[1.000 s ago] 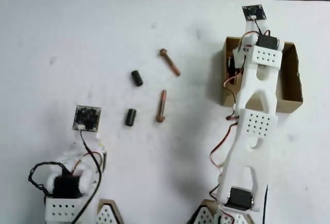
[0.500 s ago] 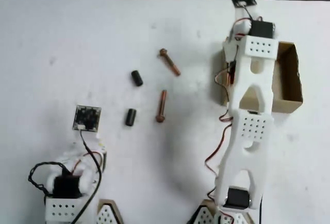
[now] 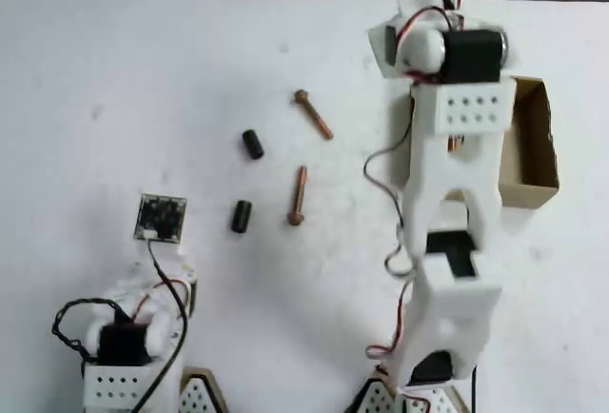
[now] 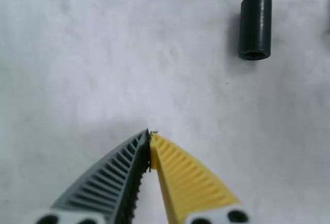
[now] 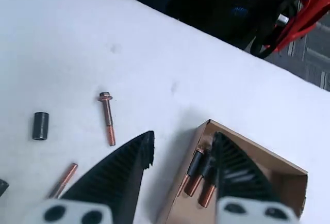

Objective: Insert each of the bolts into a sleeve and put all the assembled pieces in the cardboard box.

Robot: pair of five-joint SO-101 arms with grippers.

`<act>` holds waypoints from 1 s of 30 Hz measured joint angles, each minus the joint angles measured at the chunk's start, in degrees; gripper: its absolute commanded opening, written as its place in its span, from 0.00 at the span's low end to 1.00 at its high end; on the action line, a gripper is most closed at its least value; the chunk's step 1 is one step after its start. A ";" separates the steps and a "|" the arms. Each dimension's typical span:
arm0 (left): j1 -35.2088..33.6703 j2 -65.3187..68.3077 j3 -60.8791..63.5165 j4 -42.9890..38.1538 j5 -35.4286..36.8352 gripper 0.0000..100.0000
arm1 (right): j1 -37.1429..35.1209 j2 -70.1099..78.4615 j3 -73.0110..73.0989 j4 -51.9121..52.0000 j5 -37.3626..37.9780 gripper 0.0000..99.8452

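Two copper bolts (image 3: 313, 114) (image 3: 298, 195) and two black sleeves (image 3: 251, 144) (image 3: 241, 215) lie loose mid-table. The cardboard box (image 3: 535, 137) sits at the right, partly under my raised right arm (image 3: 447, 127). In the right wrist view my right gripper (image 5: 183, 139) is open and empty above the box's (image 5: 268, 158) far left corner, where assembled pieces (image 5: 198, 175) lie inside. A bolt (image 5: 107, 117) and a sleeve (image 5: 40, 125) lie beyond it. My left gripper (image 4: 149, 136) is shut and empty over bare table, with a sleeve (image 4: 255, 27) ahead of it.
The left arm (image 3: 124, 346) is folded at the near left corner, its camera board (image 3: 161, 216) beside the nearer sleeve. Dark clutter and red cables (image 5: 304, 12) lie past the table's far edge. White tabletop surrounds the loose parts.
The right arm has risen from over the box, and its wrist has swung toward the far table edge. The left arm and the loose parts have stayed put.
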 measured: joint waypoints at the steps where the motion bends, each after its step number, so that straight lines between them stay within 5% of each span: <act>1: 0.00 0.00 0.00 0.00 0.00 0.02 | -0.88 -2.81 2.20 0.00 0.00 0.16; 21: 0.00 0.00 0.00 0.00 0.00 0.02 | -10.37 -47.47 39.38 0.00 0.00 0.16; 30: 0.00 0.00 0.00 0.00 0.00 0.02 | -15.56 -56.62 57.49 -1.93 0.00 0.16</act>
